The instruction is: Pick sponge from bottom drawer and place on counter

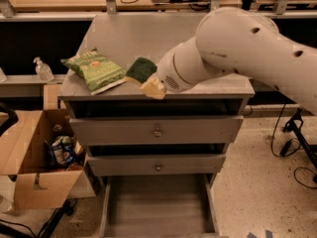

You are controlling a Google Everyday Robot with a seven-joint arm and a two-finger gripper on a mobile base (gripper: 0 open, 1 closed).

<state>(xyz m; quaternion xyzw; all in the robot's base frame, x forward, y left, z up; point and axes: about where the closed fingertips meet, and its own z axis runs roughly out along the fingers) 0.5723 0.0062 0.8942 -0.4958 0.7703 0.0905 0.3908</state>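
The sponge (140, 69), small with a dark green face, is held in my gripper (147, 81) just above the front edge of the counter (138, 33), right of the green chip bag. My white arm reaches in from the right and hides the right part of the counter. The fingertips (153, 88) are closed around the sponge's near edge. The bottom drawer (156, 202) is pulled out below, and its grey plank floor shows nothing lying on it.
A green crinkly chip bag (94, 70) lies on the counter's front left. Two upper drawers with round knobs (157, 132) are closed. An open cardboard box (37, 155) with items stands at the left. A small bottle (43, 69) sits on a shelf at left.
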